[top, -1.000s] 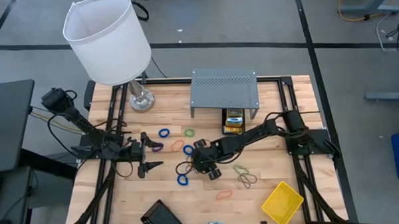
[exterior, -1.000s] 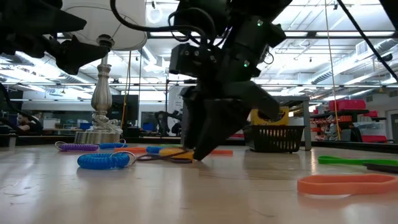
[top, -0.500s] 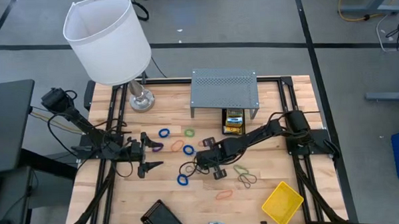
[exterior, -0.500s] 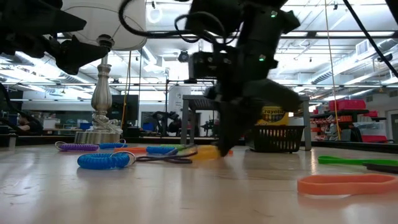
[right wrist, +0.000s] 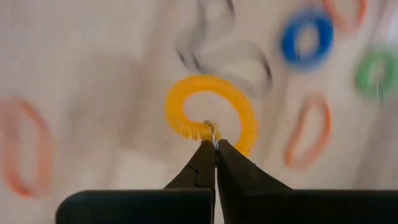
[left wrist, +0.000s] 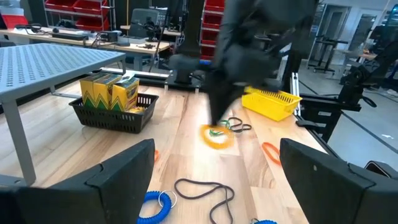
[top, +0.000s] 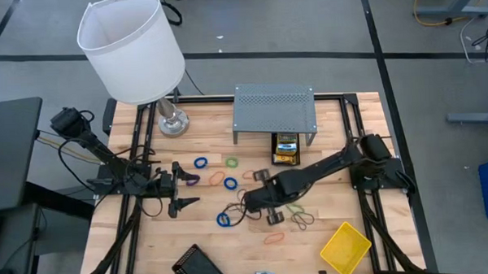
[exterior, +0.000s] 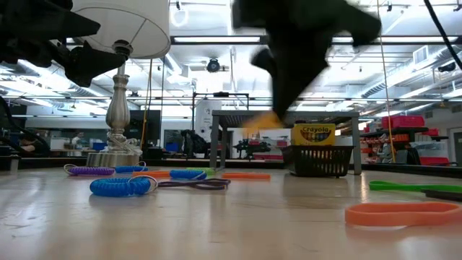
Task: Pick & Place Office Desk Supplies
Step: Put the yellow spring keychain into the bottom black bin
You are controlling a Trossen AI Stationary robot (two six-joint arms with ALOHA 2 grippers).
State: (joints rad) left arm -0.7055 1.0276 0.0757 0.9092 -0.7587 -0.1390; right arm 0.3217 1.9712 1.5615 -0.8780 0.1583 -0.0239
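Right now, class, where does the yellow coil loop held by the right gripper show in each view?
Yellow coil loop:
High: hidden beneath the right gripper, mid-table.
Low: yellow blur, upper centre.
Left wrist: centre, lifted.
Right wrist: centre, at the gripper's tips.
Landmark: crayon box, missing only from the right wrist.

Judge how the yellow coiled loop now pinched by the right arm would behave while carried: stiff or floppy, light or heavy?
The yellow coiled loop keeps a round shape hanging from the right end effector, so it is probably springy, not limp. Pinched at a single point on its rim, it likely weighs little. Dangling below that one point, it may swing as the arm moves.
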